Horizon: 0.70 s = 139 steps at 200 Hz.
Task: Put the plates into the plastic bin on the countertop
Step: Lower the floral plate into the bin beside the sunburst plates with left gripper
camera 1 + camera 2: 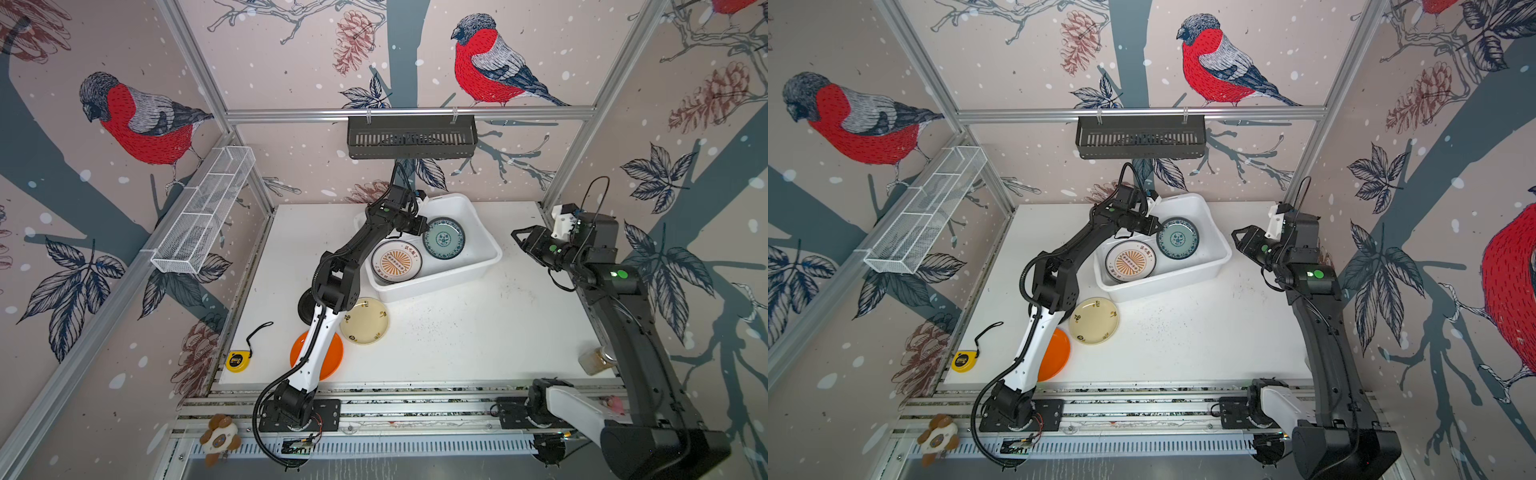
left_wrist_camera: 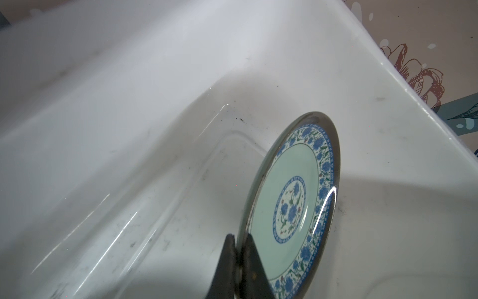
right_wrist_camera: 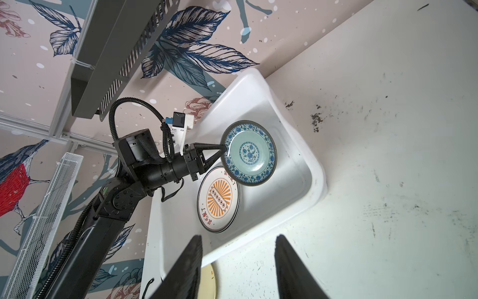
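Nearest, on the counter, three plates are yet to go: the orange plate, the cream plate and, mostly hidden by the left arm, the black plate. Beyond them, the bin holds the stacked sunburst plates. The left pincer is clenched on the rim of the teal plate, which is tilted over the bin's far half. Whether it touches the floor is unclear.

The step looks like setting this plate down. Next it must be lowered flat and let go. The right pincer is spread and empty beside the bin.
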Available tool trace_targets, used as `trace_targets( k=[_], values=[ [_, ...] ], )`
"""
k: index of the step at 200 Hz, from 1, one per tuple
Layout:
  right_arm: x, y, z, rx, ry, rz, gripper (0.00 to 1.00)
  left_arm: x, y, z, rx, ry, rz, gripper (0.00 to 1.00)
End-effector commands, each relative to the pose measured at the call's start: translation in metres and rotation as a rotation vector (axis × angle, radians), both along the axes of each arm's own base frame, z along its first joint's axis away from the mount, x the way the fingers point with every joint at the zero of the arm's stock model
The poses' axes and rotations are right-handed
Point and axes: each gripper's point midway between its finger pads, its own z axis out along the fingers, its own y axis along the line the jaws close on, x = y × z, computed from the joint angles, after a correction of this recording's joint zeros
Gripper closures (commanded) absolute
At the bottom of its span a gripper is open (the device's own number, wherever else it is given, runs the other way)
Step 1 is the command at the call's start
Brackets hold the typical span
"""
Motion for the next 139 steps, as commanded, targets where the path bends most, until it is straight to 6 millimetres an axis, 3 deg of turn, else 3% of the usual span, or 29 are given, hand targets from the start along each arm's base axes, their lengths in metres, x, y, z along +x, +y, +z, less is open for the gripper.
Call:
trace_targets(
  k=[1, 52, 139],
  values=[
    [0.000, 0.000, 0.003, 0.003, -0.010, -0.002, 0.53, 0.001, -0.010, 0.001, -0.036, -0.016, -0.021, 1.00],
    [0.000, 0.002, -0.008, 0.010, 0.020, 0.008, 0.53, -0.003, -0.017, -0.016, -0.028, 0.013, -0.030, 1.00],
    [-0.001, 0.002, -0.016, 0.012, 0.038, 0.012, 0.53, -0.004, -0.024, -0.028, -0.022, 0.014, -0.035, 1.00]
  ],
)
